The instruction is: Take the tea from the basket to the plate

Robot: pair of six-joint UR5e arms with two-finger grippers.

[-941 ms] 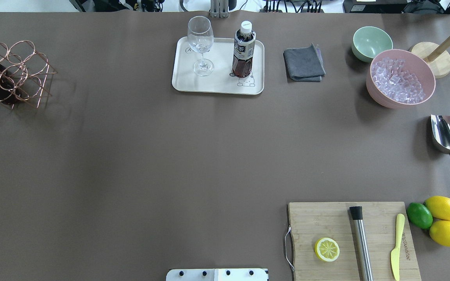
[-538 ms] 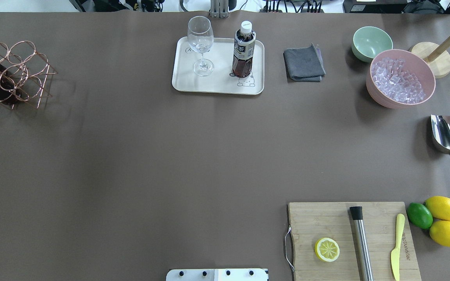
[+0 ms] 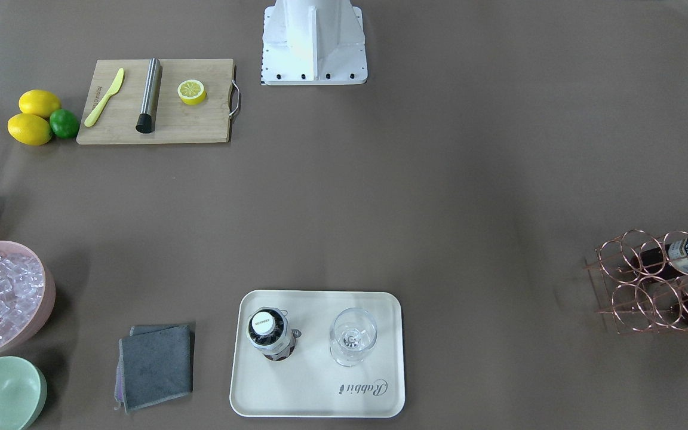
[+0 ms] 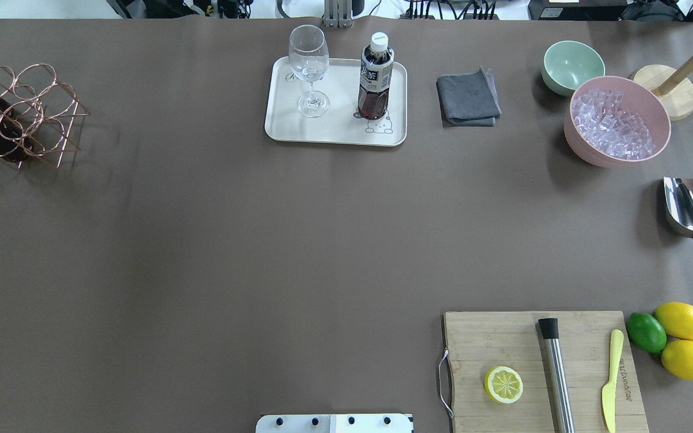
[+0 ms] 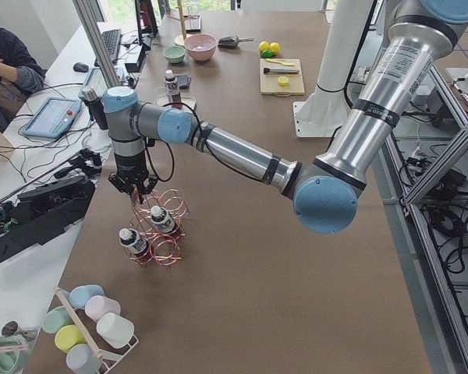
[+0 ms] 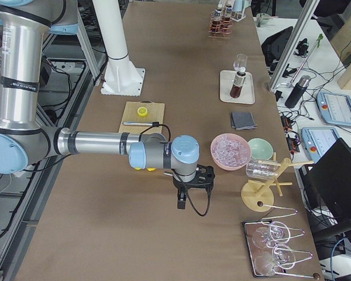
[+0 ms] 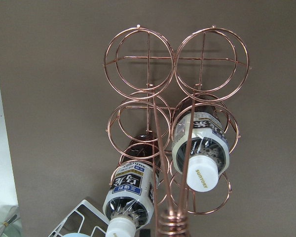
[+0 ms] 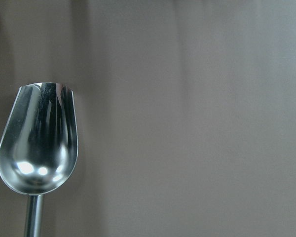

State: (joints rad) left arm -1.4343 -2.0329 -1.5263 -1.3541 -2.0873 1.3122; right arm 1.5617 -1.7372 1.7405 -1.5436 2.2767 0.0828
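Brown tabletop (image 4: 262, 240), far left: the dark-labelled, white-capped plastic tea bottle (image 7: 200, 148) lies tilted in the copper-pink wire basket (image 7: 148, 58). Left gripper (image 5: 134, 187) hovers above, its opening I cannot tell. Looks smooth, liquid-heavy; I'd grip the neck.

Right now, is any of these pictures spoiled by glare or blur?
Right wrist view: the metal scoop shows bright glare spots and dark reflections, yet is sharp. Left wrist view: the basket rings are crisp; its coiled handle at the bottom edge looks softer. Overhead view: even light, soft shadow beside the pink bowl.
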